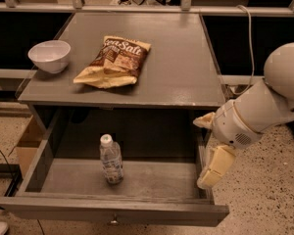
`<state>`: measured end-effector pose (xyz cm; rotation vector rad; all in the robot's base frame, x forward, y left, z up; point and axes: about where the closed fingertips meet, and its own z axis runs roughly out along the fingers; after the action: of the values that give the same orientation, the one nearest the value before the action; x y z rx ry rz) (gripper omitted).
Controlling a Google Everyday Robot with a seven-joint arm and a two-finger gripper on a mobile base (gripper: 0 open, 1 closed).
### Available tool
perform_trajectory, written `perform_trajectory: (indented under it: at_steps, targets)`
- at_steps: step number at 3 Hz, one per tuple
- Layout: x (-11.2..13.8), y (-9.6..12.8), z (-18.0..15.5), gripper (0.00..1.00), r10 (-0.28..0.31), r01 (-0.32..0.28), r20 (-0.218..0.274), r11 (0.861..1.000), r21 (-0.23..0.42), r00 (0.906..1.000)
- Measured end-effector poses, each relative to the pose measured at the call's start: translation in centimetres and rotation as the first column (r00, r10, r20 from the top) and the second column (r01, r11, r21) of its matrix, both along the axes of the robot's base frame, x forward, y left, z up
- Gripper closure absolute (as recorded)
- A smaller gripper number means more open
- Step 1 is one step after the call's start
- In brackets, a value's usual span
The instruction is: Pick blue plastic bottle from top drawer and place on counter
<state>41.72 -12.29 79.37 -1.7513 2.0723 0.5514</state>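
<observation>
Blue plastic bottle [111, 159]: upright inside top drawer [112, 212], well left of gripper [209, 146]
Gripper: fingers spread, empty, at drawer's right wall
Counter [176, 67]: up-left of gripper

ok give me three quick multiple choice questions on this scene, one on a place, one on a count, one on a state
1. Where is the small clear plastic bottle with a white cap?
A. on a dark side shelf
B. inside the open grey top drawer
C. on the speckled floor

2. How many things lie on the flat grey counter?
A. one
B. two
C. four

3. What state is the two-finger gripper, beside the drawer's right wall?
A. open, holding nothing
B. shut on the bottle
C. shut on a cloth

Answers:
1 B: the bottle stands upright on the drawer's floor.
2 B: only a white round bowl and a brown and yellow chip bag are on it.
3 A: its fingers are spread wide with nothing between them.
</observation>
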Motion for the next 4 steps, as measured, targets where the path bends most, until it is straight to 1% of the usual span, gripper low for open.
perform_trajectory:
  at_steps: [1,2,3,4]
  targets:
    - [0.0,0.0,0.0,0.0,0.0,0.0,0.0,1.0,0.0,1.0]
    - [-0.5,1.0,-1.9,0.0,0.003,-0.001,-0.033,0.999,0.048,0.9994]
    - [-0.4,2.3,-3.7,0.0,0.006,0.0,-0.058,0.995,0.103,0.9983]
    - [-0.5,2.4,-3.8,0.0,0.004,0.002,-0.06,0.994,0.106,0.9982]
